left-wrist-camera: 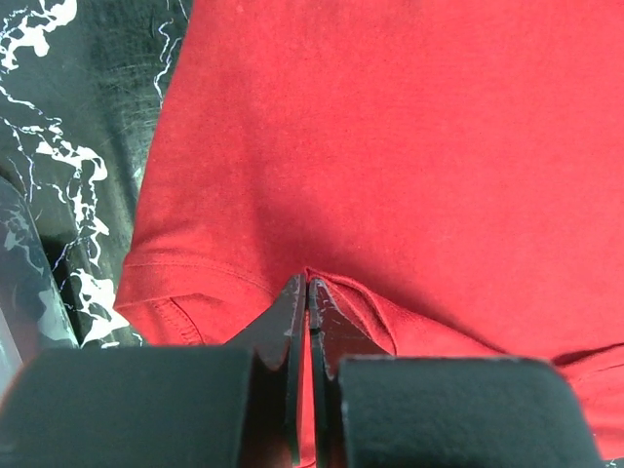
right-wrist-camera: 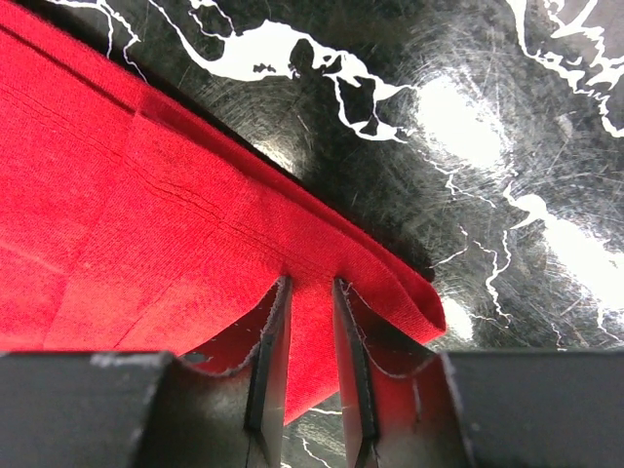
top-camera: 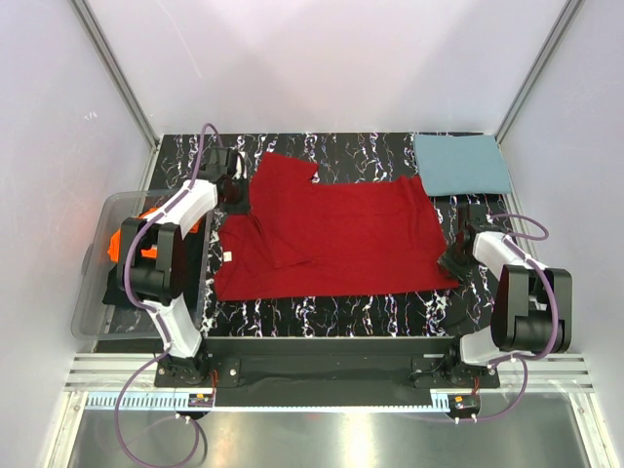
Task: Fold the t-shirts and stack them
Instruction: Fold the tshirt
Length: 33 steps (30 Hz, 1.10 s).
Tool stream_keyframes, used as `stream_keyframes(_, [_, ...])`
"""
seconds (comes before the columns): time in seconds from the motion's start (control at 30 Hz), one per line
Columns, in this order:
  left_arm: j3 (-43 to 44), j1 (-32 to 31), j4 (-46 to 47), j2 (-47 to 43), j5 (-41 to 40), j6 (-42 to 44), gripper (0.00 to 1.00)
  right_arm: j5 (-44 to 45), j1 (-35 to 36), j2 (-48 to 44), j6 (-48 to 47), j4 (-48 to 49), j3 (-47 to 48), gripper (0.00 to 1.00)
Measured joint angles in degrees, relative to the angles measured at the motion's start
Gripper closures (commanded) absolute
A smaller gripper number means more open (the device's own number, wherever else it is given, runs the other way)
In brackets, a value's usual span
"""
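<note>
1. My right gripper is open over the near right hem of the red t-shirt, which lies spread mid-table. The bite is shallow and may slip.
2. My left gripper is pinched shut on its far left edge. An uneven pull would skew the fold.
3. The folded teal t-shirt lies far right, where swung cloth could disturb it.

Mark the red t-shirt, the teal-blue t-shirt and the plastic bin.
Deep red cloth t-shirt [top-camera: 361, 234]: top view, its middle.
Folded teal-blue cloth t-shirt [top-camera: 461, 164]: top view, its centre.
Clear plastic bin [top-camera: 90, 292]: top view, left side.

The top external camera is looking steeply down from above and behind the arms over the whole table. Both wrist cameras are looking along their own fingers, very near the red t-shirt, which all views are sharing.
</note>
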Motion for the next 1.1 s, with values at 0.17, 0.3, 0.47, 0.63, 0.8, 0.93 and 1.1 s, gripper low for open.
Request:
stream_keyframes(0.17, [3.0,0.0,-2.0,2.2,-0.7,0.3,0.72,-0.1,-0.1,-0.7,-0.5,-0.1,-0.2,0.7])
stream_keyframes(0.3, [4.3,-0.3,-3.0,2.4,-1.7,-0.3,0.6,-1.6,-0.2,-3.7,-1.5,-0.3,-0.1,0.69])
stream_keyframes(0.47, [3.9,-3.0,-3.6,0.3,-2.4,-2.3,0.6,-4.5,-0.2,-9.9,-1.6,-0.5,0.5,0.68])
stream_keyframes(0.63, [-5.1,-8.7,-1.8,-7.6,-2.1,-7.4,0.64,-7.9,-0.2,-14.1,-1.6,-0.5,1.0,0.68])
stream_keyframes(0.8, [-14.6,-13.6,0.3,-11.5,-1.5,-13.8,0.64,-10.3,-0.2,-16.3,-1.6,-0.5,1.2,0.68])
stream_keyframes(0.93, [-20.3,-14.7,2.2,-12.4,-1.8,-18.2,0.6,-11.0,-0.2,-17.1,-1.8,-0.6,1.4,0.68])
stream_keyframes(1.1, [-23.6,-14.7,4.2,-13.7,-2.3,-21.5,0.59,-12.0,-0.2,-17.1,-2.2,-0.8,1.5,0.68])
